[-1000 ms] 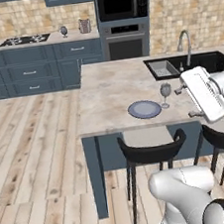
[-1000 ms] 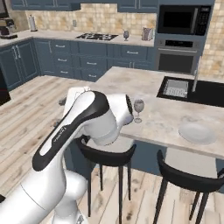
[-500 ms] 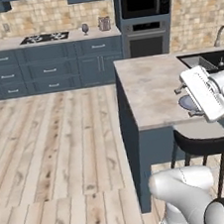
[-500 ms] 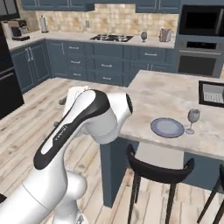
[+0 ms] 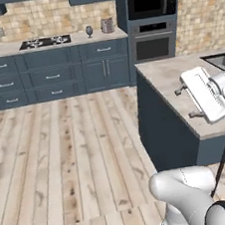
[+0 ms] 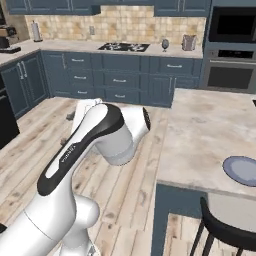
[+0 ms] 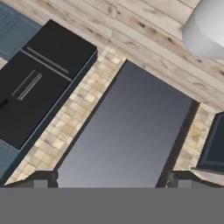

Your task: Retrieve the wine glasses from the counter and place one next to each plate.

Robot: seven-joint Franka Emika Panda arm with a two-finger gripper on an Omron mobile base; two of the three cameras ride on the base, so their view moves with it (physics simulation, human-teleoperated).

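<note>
A dark wine glass (image 5: 89, 31) (image 6: 165, 45) stands on the beige counter (image 5: 6, 49) (image 6: 65, 46), between the black hob (image 5: 45, 42) (image 6: 123, 47) and a silver toaster (image 5: 107, 25) (image 6: 188, 42). A blue-grey plate (image 6: 242, 170) lies on the island top at the right. My gripper (image 5: 185, 104) (image 6: 66, 129) (image 7: 111, 181) hangs far from the glass, at the island's near corner. It is open and holds nothing. In the hand view its fingertips (image 7: 41, 179) stand wide apart.
The island (image 5: 170, 77) (image 6: 210, 130) fills the right side, with dark stools (image 6: 225, 235) at its near edge. A built-in oven and microwave (image 5: 153, 24) stand right of the counter. Wooden floor (image 5: 64, 151) lies between island and counter.
The whole picture has shifted: the base has moved, so the island slid right and the counter came nearer. The plate has left the left base view. The gripper stays open.
</note>
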